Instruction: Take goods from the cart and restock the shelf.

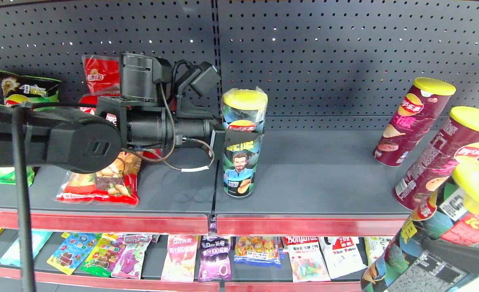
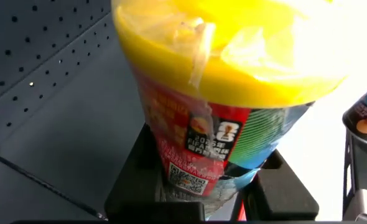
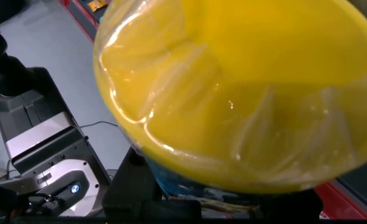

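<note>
The fingers (image 2: pixel 137 183) of the left gripper (image 1: pixel 241 140) are clenched on the blue-green crisp can (image 1: pixel 239 170), one black pad on either side of its body about halfway up, below the yellow lid and its loose plastic wrap. Gripping mid-body rather than at the lid probably keeps the tall can upright and leaves its base free to meet the shelf (image 1: pixel 312 178). The can stands vertical near the middle of the upper shelf deck. Its base is on the deck or just above it; I cannot tell which. It sits back from the red front rail, clear of the pegboard back panel (image 1: pixel 324 48). The arm comes in level from the robot's left, passing over a red bag of nuts (image 1: pixel 101 184). Well apart to the right, two maroon crisp cans (image 1: pixel 413 121) lean on the same deck. The right gripper (image 3: pixel 214 208) is closed on a second crisp can (image 1: pixel 434 227), held tilted in front of the shelf, below deck level, and seemingly waiting its turn. Flat sweet packets (image 1: pixel 215 255) line the lower shelf.
</note>
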Available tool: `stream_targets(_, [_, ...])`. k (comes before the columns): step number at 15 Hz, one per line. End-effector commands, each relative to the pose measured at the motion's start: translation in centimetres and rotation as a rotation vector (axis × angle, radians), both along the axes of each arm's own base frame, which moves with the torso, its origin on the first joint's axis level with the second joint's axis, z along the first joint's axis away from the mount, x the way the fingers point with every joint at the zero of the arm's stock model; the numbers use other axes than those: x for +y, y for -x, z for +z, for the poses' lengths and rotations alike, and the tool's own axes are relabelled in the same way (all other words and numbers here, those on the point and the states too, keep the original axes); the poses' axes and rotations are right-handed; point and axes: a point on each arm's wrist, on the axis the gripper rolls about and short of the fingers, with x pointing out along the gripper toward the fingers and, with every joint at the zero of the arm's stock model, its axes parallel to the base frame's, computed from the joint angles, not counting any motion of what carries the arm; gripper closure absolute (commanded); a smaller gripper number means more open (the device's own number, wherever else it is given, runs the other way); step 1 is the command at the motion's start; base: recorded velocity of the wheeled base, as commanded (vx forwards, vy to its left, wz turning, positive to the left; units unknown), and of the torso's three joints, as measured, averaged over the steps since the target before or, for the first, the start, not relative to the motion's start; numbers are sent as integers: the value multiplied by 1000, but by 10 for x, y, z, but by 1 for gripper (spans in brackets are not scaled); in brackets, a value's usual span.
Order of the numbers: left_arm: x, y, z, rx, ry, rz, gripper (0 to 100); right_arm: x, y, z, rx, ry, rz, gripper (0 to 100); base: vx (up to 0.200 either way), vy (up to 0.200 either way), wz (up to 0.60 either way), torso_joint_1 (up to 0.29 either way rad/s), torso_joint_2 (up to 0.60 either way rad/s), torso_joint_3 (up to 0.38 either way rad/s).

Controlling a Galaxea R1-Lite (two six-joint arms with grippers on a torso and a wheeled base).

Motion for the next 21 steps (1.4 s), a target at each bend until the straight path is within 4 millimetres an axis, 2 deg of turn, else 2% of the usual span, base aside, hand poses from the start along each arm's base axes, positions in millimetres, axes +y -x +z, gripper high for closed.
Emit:
stream_targets(1, [-1,11,1,12,4,5,100,0,0,0,1,0,1,100,0,0,0,0,0,0])
stream_targets(9, [2,23,-23,32,18,18,100,0,0,-1,6,1,1,100,0,0,0,0,0,0])
stream_targets(16, [3,29,-21,34,29,15,100,0,-1,-1,8,2,1,100,0,0,0,0,0,0])
stream_targets(21, [8,37,-29,48,20,15,100,1,-2,-1,10,3,1,100,0,0,0,0,0,0])
